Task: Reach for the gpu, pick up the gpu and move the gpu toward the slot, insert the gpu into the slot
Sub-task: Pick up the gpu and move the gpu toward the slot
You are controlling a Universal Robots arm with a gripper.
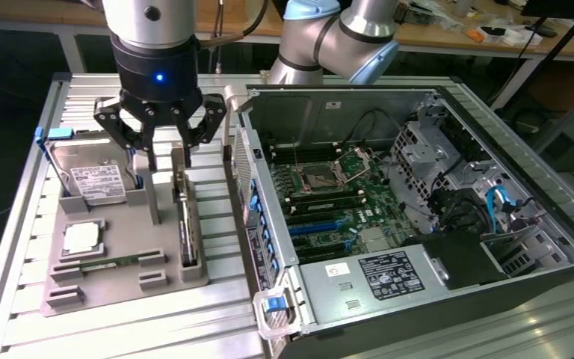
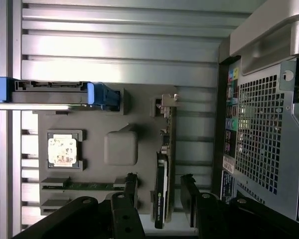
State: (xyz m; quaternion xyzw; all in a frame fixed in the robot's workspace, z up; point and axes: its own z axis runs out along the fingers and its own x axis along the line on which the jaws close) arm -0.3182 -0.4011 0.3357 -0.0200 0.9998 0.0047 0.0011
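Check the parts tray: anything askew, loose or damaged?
Nothing stands out. The gpu stands on edge, straight in its holder on the grey tray, with the open gripper above it; the hard drive sits in its stand.

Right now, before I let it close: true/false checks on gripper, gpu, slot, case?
1. The gripper is open and holds nothing. True.
2. The gpu is seated in the slot. False: it stands on edge in the gray tray, outside the case.
3. The gripper hangs over the gpu. True.
4. The computer case is closed. False: its side is open and the motherboard shows.
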